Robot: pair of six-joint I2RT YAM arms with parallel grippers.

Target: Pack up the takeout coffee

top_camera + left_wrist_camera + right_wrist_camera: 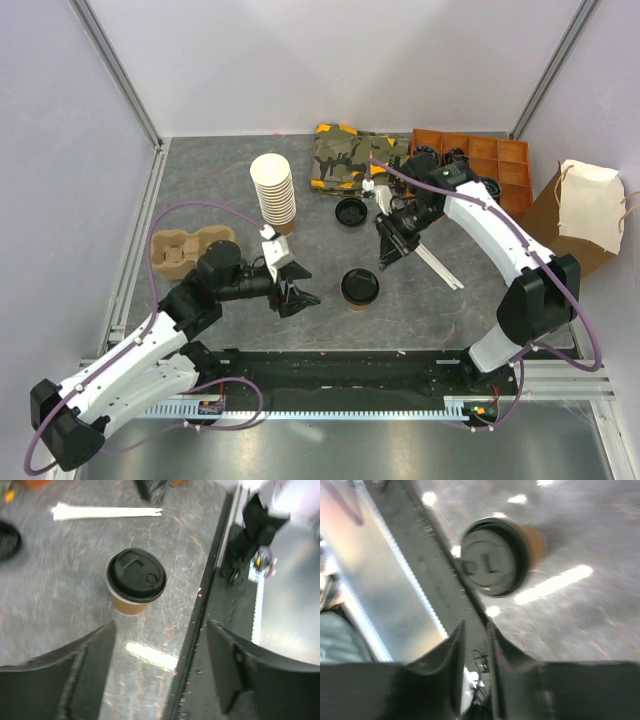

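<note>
- Black rail (330,362): runs along the near edge of the table (200,180).
- Takeout coffee (359,287): upright and lidded, near that rail, with bare table all round it.
- Left gripper (298,298): just left of the cup, jaws spread wide, empty.
- Right gripper (388,258): just beyond the cup, fingers pressed nearly together, nothing between them.
- White strip (440,266): lying flat, right of that gripper.
- Cup carrier (185,250): by the left edge.
- Loose black lid (350,212) and stack of cups (273,195): mid-table.
- Camouflage pouch (345,160) and orange tray (485,165): along the far edge.
- Brown paper bag (585,215): at the right edge.
</note>
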